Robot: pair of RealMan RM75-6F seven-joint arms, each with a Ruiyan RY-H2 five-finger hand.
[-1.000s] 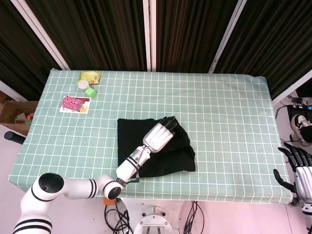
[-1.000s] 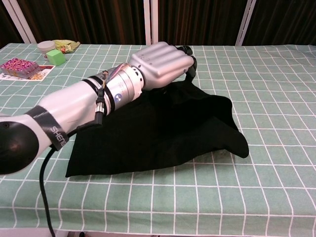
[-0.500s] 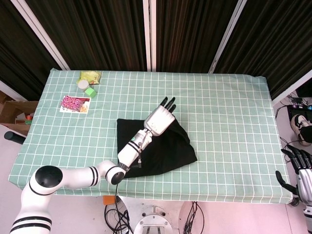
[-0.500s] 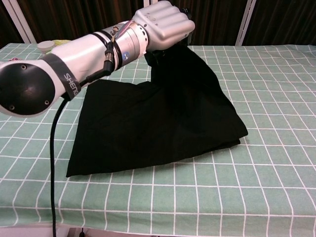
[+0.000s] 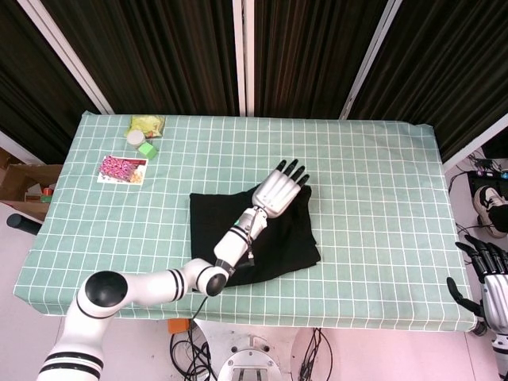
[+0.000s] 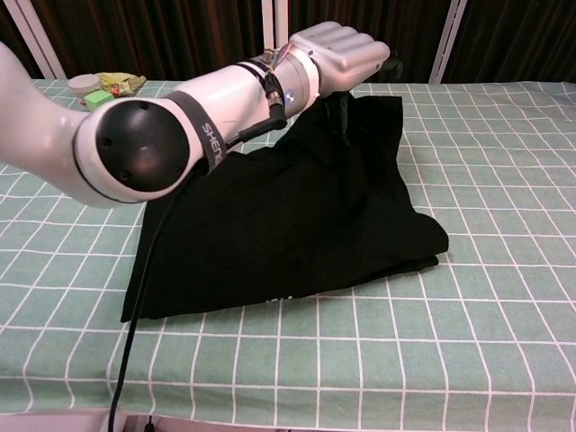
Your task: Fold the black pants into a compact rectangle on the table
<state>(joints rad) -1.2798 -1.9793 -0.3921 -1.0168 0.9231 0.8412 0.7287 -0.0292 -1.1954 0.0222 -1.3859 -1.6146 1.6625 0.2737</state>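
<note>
left hand (image 5: 279, 190): holds far edge of black pants (image 6: 270, 225), lifted; fingers (image 5: 292, 169) extended in head view, curled fist in chest view
right hand (image 5: 484, 274): off table's right edge, fingers apart, holding nothing; head view only
black pants: one, table (image 5: 381, 198) centre-left, front edge flat
room: bare cloth to the right
clutter: far-left corner; one green cube (image 5: 148, 149), one card (image 5: 122, 169)

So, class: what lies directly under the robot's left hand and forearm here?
The black pants lie under the left hand, spread on the checked tablecloth. The cloth beneath the pants is hidden, and whether the fingers grip fabric is unclear.
</note>
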